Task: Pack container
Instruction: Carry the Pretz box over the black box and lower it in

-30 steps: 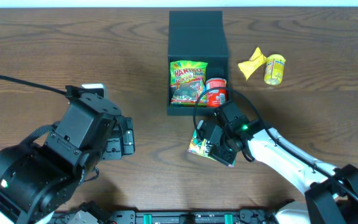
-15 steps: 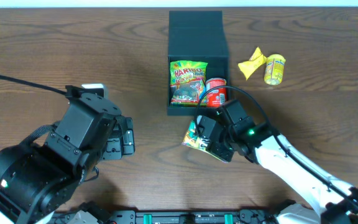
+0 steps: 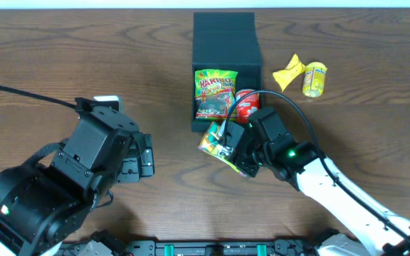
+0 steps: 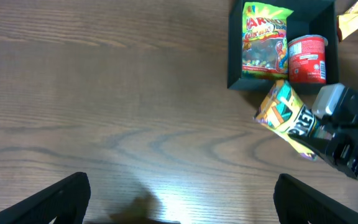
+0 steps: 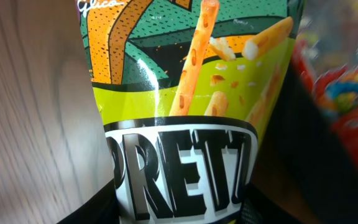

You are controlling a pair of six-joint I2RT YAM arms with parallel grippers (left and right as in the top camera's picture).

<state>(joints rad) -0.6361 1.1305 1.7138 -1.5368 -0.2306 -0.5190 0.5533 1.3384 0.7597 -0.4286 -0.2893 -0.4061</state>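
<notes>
The container [image 3: 223,44] is a dark box with its flap lid open at the back; it also shows in the left wrist view [image 4: 234,46]. Inside lie a green candy bag [image 3: 215,92] and a red can [image 3: 248,104]. My right gripper [image 3: 230,151] is shut on a green Pretz snack packet [image 3: 216,143], held at the box's front edge. The packet fills the right wrist view [image 5: 185,106] and shows in the left wrist view [image 4: 283,111]. My left gripper [image 4: 179,202] is open and empty above bare table at the left.
A yellow wrapper [image 3: 288,72] and a yellow can [image 3: 314,79] lie on the table right of the box. Wooden table [image 3: 84,64] all around.
My right gripper has carried the Pretz packet up and left, from the table in front of the box to its front edge. The left arm has not moved.
</notes>
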